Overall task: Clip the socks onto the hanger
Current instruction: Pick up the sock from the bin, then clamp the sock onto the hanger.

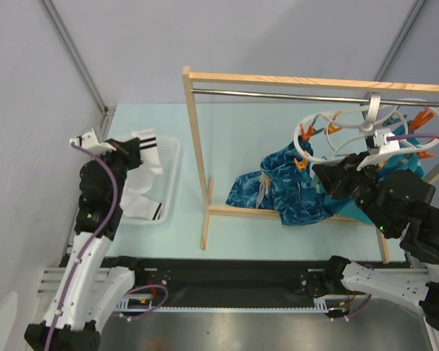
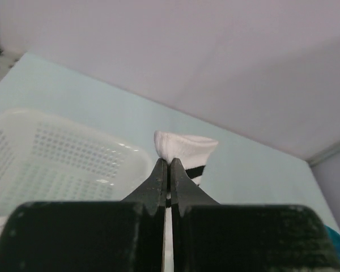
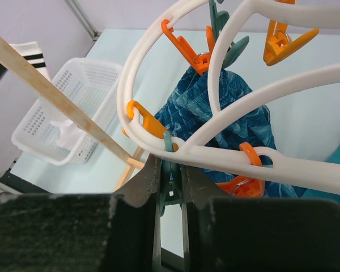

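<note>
My left gripper (image 1: 134, 153) is raised over the white basket (image 1: 170, 170), shut on one white sock (image 1: 149, 145) with black cuff stripes. In the left wrist view its fingertips (image 2: 160, 168) pinch the sock (image 2: 184, 146) at its edge. A second sock (image 1: 142, 208) lies in the basket. The white oval hanger (image 1: 349, 119) with orange clips (image 1: 306, 132) hangs on the metal rail. My right gripper (image 1: 318, 173) sits at the hanger's near rim, shut on a teal clip (image 3: 171, 170) under the ring (image 3: 226, 156).
A wooden-framed rack (image 1: 196, 157) with a metal rail (image 1: 278, 94) stands mid-table. Blue patterned cloth (image 1: 282, 186) hangs from the hanger down to the rack's base bar. The wooden post (image 3: 56, 99) crosses the right wrist view, with the basket (image 3: 76, 85) beyond.
</note>
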Robot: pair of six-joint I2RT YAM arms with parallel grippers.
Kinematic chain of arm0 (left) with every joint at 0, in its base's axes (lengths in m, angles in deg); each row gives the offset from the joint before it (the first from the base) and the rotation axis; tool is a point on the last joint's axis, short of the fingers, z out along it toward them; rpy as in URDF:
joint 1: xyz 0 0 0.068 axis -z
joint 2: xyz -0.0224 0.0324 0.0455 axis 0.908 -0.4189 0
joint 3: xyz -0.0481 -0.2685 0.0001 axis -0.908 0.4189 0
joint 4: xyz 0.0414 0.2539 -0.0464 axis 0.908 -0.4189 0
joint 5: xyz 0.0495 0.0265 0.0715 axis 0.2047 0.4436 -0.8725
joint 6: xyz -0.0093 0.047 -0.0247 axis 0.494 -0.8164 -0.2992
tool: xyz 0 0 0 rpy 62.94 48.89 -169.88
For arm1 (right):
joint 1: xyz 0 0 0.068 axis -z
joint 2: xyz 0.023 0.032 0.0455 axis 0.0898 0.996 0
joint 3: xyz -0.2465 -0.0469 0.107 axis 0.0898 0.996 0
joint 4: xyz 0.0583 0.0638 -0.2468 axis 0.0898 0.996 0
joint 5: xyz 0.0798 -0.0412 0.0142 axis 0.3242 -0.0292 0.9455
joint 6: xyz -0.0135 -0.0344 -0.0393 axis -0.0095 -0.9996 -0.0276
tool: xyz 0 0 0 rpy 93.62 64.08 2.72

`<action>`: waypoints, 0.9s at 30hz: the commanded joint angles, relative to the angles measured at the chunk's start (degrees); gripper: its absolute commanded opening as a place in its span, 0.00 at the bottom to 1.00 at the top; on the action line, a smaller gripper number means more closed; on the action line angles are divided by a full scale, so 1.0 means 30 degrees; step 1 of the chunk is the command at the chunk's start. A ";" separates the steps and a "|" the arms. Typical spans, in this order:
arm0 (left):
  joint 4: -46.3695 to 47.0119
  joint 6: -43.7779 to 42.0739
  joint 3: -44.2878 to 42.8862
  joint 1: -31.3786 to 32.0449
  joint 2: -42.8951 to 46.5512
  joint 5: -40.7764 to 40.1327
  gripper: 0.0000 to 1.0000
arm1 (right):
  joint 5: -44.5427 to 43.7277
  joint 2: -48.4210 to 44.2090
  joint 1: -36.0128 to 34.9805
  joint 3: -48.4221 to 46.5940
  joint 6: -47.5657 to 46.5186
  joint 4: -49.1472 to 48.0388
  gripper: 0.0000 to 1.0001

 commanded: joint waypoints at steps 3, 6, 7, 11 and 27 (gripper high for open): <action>0.0852 -0.0491 -0.0149 0.0018 0.2995 0.7316 0.00 | 0.0735 0.0394 -0.0026 -0.0312 0.0234 0.0073 0.00; 0.0647 -0.0373 -0.0382 0.0018 0.4053 1.1183 0.00 | 0.1027 0.0424 -0.0026 -0.0342 0.0292 -0.0015 0.00; 0.0878 -0.0140 -0.0325 0.0018 0.4956 1.1917 0.00 | 0.1086 0.0424 -0.0026 -0.0313 0.0322 -0.0015 0.00; 0.2138 0.0740 -0.0322 0.0279 0.6195 1.7386 0.00 | 0.1117 0.0424 -0.0026 -0.0342 0.0438 -0.0073 0.00; 1.0103 0.1529 -0.0500 1.4657 -0.0420 1.5265 0.00 | 0.1848 0.0454 -0.0055 -0.0488 0.0878 -0.0483 0.00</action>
